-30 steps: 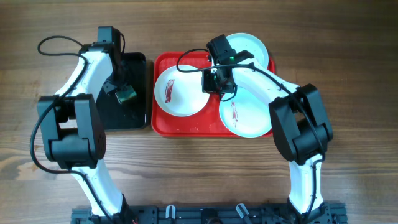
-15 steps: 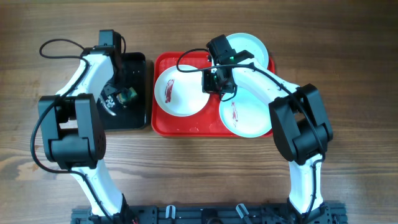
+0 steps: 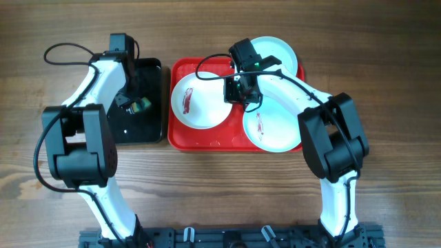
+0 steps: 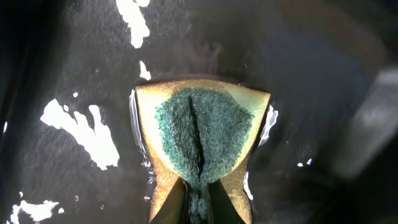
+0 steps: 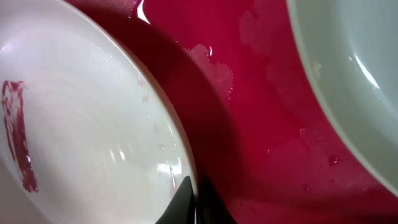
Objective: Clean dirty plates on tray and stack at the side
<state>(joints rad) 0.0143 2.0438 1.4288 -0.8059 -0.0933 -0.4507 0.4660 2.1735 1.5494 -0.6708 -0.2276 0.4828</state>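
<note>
— Closed since a second ago: the left gripper (image 4: 198, 202) now pinches the green sponge (image 4: 202, 134), bunched just ahead of it, black tray (image 4: 323, 74) below
— And the right gripper (image 5: 196, 202)?
— Unmoved, shut on the rim of the white plate (image 5: 93, 118); smear (image 5: 18, 134) to its left, red tray (image 5: 249, 93) beneath, another white plate (image 5: 354, 81) beyond
— Step?
— Sponge pickup, I'd judge. Next: lift it across to that smear while the right steadies the plate

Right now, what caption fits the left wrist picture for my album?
Left gripper pinches a green-and-yellow sponge, black tray behind it.
</note>
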